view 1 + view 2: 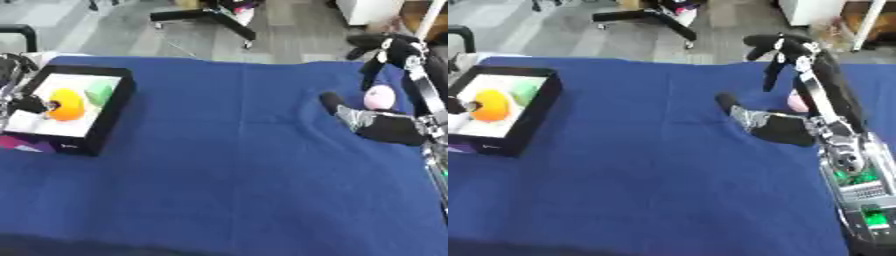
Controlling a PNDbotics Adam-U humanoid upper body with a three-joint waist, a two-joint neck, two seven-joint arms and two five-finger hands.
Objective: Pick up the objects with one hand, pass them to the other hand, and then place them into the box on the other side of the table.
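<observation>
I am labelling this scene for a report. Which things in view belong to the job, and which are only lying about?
Belong to the job:
- black box on the table's left side
- orange object and green object inside it
- pink object by the right hand
- left hand at the box

Only lying about:
- blue cloth
- chair base on the floor

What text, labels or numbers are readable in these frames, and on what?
None is readable.
Box: a pink and white patch at its lower front corner, too blurred to tell whether it holds text.
Right arm: green lit spots on its lower part in the right eye view, no characters legible.
</observation>
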